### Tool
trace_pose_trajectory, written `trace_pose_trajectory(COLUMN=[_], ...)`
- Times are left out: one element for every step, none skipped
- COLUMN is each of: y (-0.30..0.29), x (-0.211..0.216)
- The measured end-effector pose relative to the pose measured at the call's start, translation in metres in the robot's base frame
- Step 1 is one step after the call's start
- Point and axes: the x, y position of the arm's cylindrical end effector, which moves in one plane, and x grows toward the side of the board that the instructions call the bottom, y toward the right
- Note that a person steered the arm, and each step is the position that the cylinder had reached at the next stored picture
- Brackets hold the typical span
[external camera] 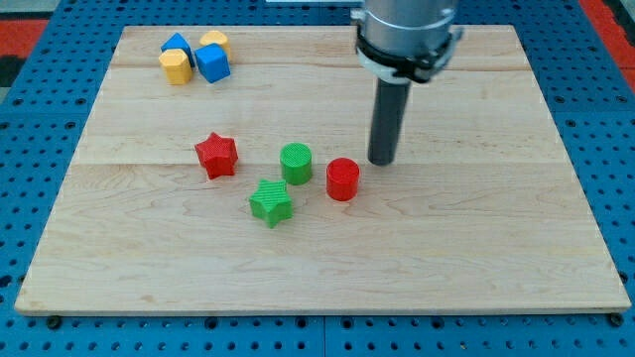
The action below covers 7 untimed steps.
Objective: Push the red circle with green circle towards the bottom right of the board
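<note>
Hovering seemingly just upper-right of red circle: my tip

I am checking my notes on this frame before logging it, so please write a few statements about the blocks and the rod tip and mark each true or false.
1. My tip is to the upper right of the red circle. True.
2. The green circle lies on the view's right of the red circle. False: it lies on its left.
3. The green star sits below the green circle. True.
4. The red star is at the board's bottom right. False: it is left of centre.
5. Blue and yellow blocks cluster at the top left. True.
</note>
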Motion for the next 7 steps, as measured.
trace_pose_trajectory(y=[-0.045, -0.123, -0.153, -0.119, -0.054, -0.033, -0.030], x=[-0.033, -0.033, -0.009, 0.011, 0.016, 0.039, 0.059])
